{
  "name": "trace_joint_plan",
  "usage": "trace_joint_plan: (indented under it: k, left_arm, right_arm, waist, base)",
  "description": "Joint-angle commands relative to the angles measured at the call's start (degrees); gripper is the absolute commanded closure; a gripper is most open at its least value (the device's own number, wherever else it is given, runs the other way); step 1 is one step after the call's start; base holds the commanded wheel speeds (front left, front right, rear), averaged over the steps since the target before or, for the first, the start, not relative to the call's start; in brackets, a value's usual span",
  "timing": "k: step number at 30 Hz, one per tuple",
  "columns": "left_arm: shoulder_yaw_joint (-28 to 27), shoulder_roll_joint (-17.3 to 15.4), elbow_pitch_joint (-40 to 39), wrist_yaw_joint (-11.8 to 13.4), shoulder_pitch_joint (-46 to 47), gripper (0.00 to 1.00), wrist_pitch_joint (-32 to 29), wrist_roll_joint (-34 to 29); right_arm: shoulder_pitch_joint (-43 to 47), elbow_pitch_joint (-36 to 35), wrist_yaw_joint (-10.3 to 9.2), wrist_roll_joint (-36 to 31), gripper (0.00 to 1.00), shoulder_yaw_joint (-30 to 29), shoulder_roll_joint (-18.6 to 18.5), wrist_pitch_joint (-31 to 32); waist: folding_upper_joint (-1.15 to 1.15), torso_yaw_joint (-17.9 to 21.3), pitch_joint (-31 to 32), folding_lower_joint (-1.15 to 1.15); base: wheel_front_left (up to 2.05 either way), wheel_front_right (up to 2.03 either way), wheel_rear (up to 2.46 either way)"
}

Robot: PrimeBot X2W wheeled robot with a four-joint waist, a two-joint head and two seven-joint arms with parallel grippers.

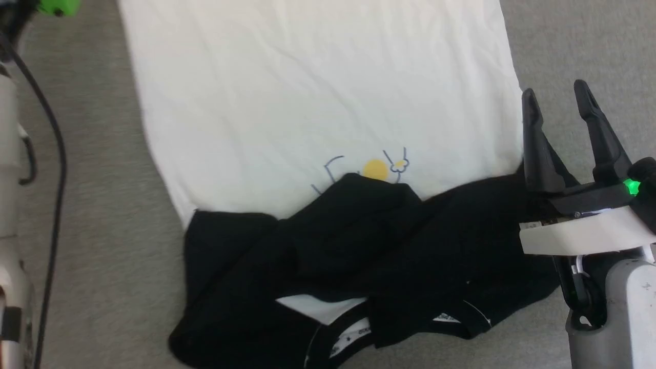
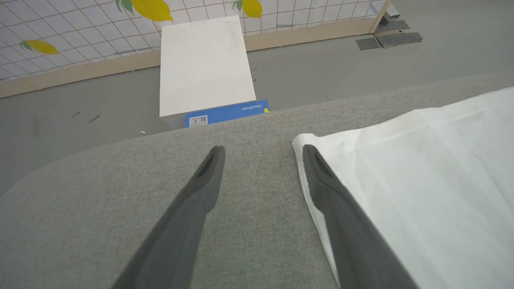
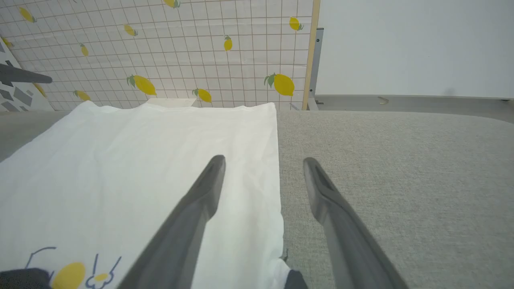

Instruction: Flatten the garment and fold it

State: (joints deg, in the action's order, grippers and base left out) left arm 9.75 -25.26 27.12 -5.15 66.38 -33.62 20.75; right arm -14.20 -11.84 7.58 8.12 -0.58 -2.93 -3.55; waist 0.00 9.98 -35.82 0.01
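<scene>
Garment [image 1: 318, 92] lies on the bench [image 1: 102, 246], black sleeves [image 1: 359, 241] bunched. Left end effector [image 2: 261, 150] and right end effector [image 1: 556, 91] gape wide, empty.

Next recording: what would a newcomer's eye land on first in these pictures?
The garment, its white body spread flat across the grey padded surface, with its black sleeves heaped over the near end and hiding part of the yellow chest print. Next, the open right gripper poised at the garment's right edge, and the open left gripper at a white corner of it.
</scene>
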Motion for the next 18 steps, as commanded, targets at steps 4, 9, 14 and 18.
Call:
trace_joint_plan:
  k: [4,9,14,18]
  left_arm:
    - [-1.38,-1.29,-0.71,3.06,2.90,0.00,-6.21,1.29]
    - [-1.70,-3.10,-2.52,6.94,3.43,0.00,-10.60,-0.25]
    - [-1.64,-3.81,-4.10,9.13,2.79,0.00,-12.78,-1.00]
    - [-1.36,-3.34,-4.80,10.01,1.59,1.00,-15.83,-0.29]
  right_arm:
    - [-0.85,-1.47,-0.09,0.93,0.00,0.69,0.05,-0.62]
    - [-0.54,-1.47,-0.09,2.33,0.00,1.31,0.05,-1.12]
    - [-0.71,-1.22,-0.09,2.99,0.00,1.60,0.05,-1.36]
    - [-1.49,-1.42,-0.09,2.83,0.00,1.46,0.05,-1.10]
  waist:
    - [0.00,7.20,-7.85,-0.01]
    - [0.00,8.00,-8.92,-0.01]
    - [0.00,8.07,-9.73,-0.01]
    - [0.00,7.58,-9.86,-0.01]
  base:
    - [0.00,0.00,0.00]
    - [0.00,0.00,0.00]
    - [0.00,0.00,0.00]
    - [0.00,0.00,0.00]
